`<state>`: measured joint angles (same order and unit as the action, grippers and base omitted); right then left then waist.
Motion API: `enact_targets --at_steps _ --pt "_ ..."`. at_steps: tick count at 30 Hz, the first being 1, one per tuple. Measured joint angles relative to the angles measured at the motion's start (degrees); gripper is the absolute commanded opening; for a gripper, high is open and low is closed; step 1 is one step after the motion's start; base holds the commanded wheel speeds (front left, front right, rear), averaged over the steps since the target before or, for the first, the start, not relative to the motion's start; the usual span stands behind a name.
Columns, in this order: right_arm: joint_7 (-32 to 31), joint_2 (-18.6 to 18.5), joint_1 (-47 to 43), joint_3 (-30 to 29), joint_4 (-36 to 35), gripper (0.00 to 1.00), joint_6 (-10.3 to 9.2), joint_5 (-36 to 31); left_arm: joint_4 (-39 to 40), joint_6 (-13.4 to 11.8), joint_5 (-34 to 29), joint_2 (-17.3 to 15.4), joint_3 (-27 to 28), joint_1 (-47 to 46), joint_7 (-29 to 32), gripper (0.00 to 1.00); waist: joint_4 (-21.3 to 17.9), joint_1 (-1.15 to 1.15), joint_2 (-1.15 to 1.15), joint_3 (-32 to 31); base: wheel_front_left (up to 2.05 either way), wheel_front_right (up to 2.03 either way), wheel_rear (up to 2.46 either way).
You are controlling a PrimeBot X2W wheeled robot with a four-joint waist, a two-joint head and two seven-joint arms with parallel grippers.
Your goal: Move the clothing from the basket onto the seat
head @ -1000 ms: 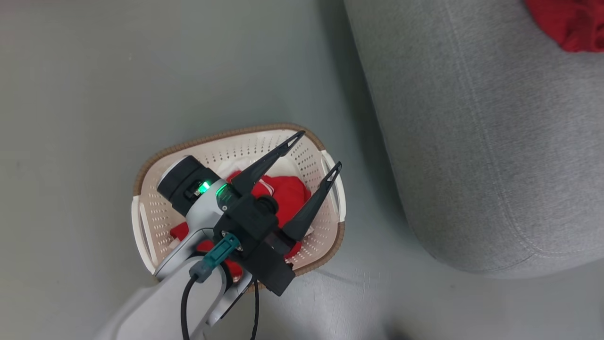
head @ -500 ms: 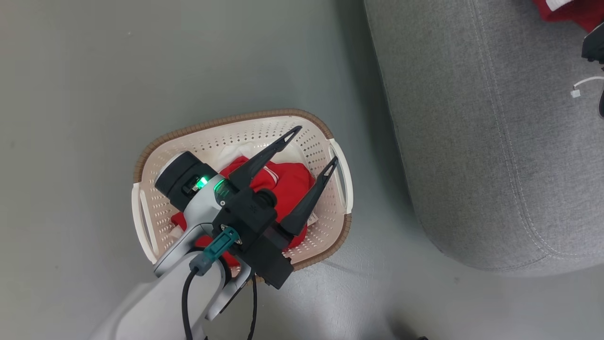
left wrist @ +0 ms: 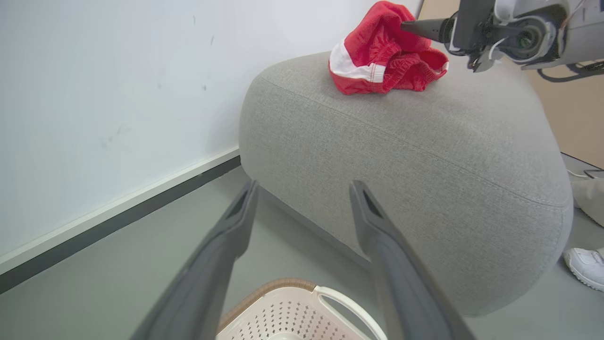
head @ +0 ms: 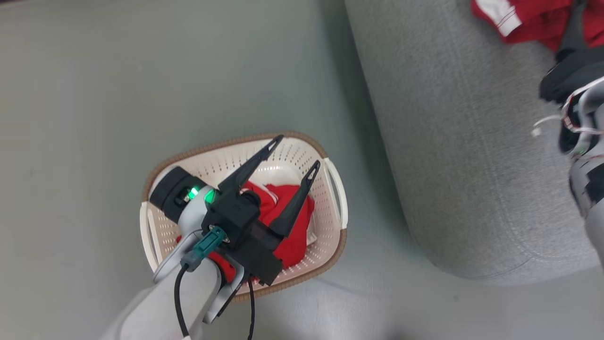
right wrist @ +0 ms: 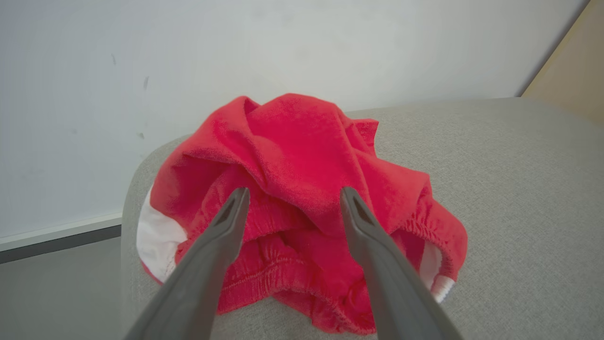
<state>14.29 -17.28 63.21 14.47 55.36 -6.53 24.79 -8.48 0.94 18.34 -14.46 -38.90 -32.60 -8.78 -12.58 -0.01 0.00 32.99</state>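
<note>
Lying crumpled in the basket (head: 226,141), the red garment (head: 299,238) runs near-left to far-right beneath the left gripper (head: 297,151), whose fingers are spread wide and hold nothing; a second garment (right wrist: 292,156) sits heaped on the seat (right wrist: 519,189), long axis unclear. Since 0.5 s ago the head view has shifted and the right arm (head: 585,141) shows further in. Right gripper (right wrist: 293,193): fingers apart, tips at that heap.

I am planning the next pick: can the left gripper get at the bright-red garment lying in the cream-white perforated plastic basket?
Probably yes. The left gripper hangs open right above the bright-red garment in the cream-white perforated plastic basket, and nothing lies between its fingers and the cloth.
</note>
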Motion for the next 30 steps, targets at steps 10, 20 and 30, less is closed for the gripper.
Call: enact_targets --at_steps 10,20,30 --pt "0.3 1.9 -4.6 1.9 -2.5 1.00 1.78 -2.0 -4.3 -0.6 3.2 2.3 2.0 1.6 -2.9 1.00 -0.2 0.00 0.00 -6.6 0.00 0.00 0.00" --pt "0.4 4.0 -11.8 2.3 -7.1 1.00 3.10 -2.6 -8.3 -1.6 5.8 3.4 4.4 4.3 -4.5 1.00 1.4 -0.01 -0.01 -13.8 0.00 0.00 0.00" --pt "0.4 5.9 -22.5 1.4 -11.7 1.00 3.61 -2.4 -11.9 -3.1 7.3 4.1 7.2 9.0 -5.2 1.00 4.9 0.00 -0.01 -20.9 0.00 0.00 0.00"
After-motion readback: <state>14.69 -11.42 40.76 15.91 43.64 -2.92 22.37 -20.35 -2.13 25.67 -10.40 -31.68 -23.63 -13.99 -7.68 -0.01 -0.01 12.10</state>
